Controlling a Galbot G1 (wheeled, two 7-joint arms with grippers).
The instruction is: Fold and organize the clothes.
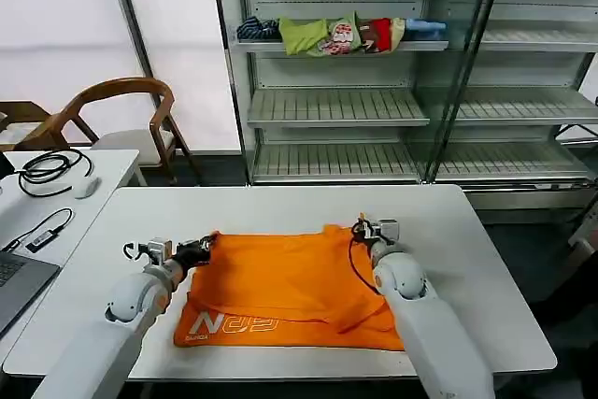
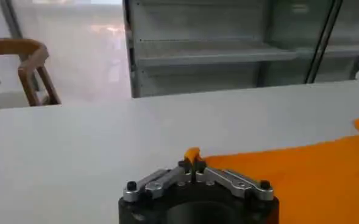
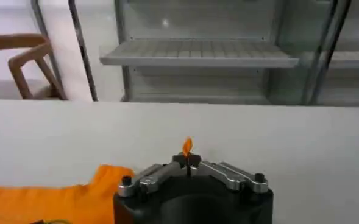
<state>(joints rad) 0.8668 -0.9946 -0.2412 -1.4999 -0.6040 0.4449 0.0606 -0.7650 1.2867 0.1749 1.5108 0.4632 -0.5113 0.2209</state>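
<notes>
Mid-fold: left gripper & right gripper both clamped on orange T-shirt far corners; next, prob. carry them together toward the near hem.

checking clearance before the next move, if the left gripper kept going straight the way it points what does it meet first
Bare white table, most likely; beyond its far edge stands the shelf unit. The left gripper is shut on the orange T-shirt. Depth is unclear.

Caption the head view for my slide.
Both grippers, left and right, pinch the orange T-shirt's far corners on the white table.
</notes>
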